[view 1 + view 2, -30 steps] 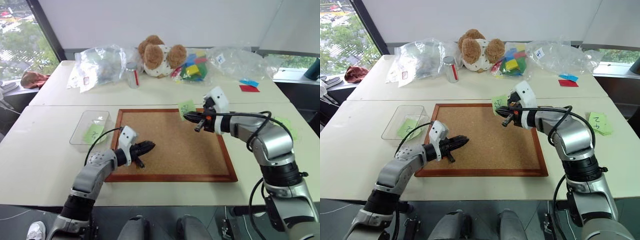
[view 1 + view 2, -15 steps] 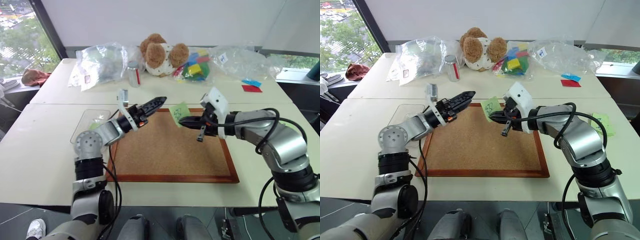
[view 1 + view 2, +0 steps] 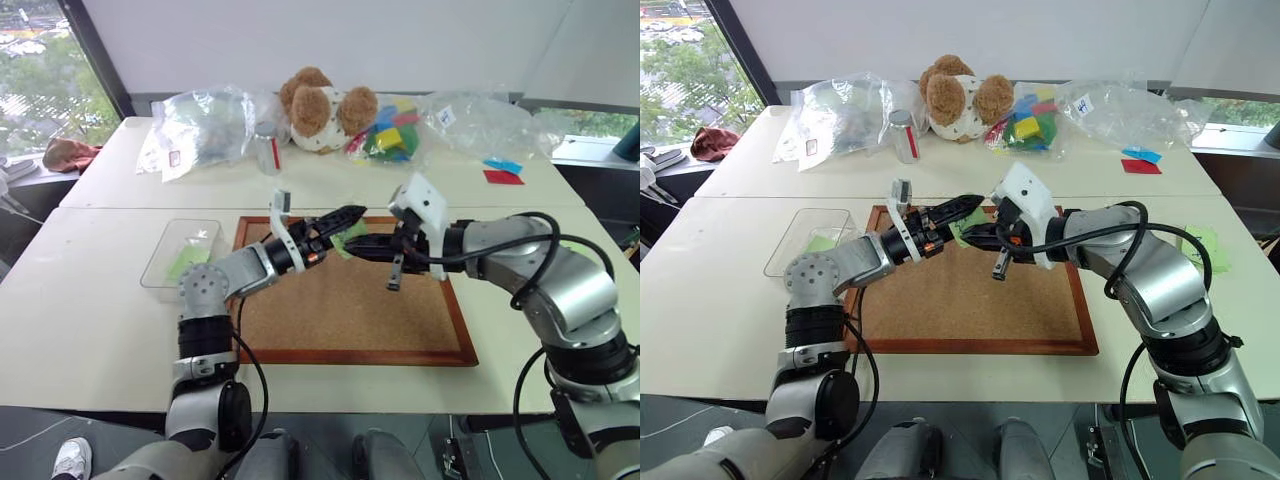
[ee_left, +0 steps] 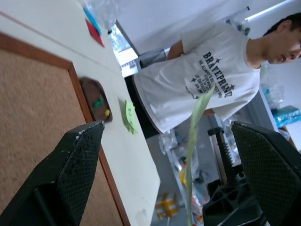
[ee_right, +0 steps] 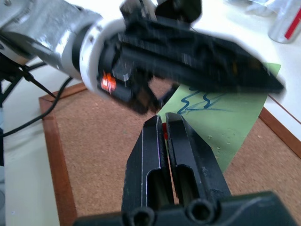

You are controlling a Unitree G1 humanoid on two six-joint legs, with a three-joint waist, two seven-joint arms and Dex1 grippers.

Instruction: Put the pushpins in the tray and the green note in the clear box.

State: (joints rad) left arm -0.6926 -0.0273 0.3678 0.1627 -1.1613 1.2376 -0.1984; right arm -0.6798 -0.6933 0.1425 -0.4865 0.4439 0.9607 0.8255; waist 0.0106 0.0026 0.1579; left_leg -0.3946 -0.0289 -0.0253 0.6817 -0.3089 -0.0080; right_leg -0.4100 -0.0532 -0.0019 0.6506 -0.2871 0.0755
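Note:
My right gripper (image 3: 352, 245) hovers over the corkboard (image 3: 350, 305), shut on a corner of the green note (image 5: 225, 125); a red speck shows between its fingertips. My left gripper (image 3: 970, 206) is open and reaches in from the left, one finger on each side of the green note (image 4: 196, 132), which I see edge-on and untouched. The dark brown tray (image 4: 88, 87) lies past the board's right edge with a green and a yellow pushpin (image 4: 98, 101) in it. The clear box (image 3: 180, 250) sits left of the board with green paper inside.
A teddy bear (image 3: 320, 108), a can (image 3: 267, 150), coloured blocks (image 3: 385, 135) and crinkled plastic bags (image 3: 200, 125) line the far table. More green notes (image 3: 1200, 245) lie at the right. A person in a white T-shirt (image 4: 211, 70) stands beyond the table's right end.
My left arm rose from the board's near-left part and swung right; its gripper opened and now straddles the note. My right gripper carried the note a little left and toward me.

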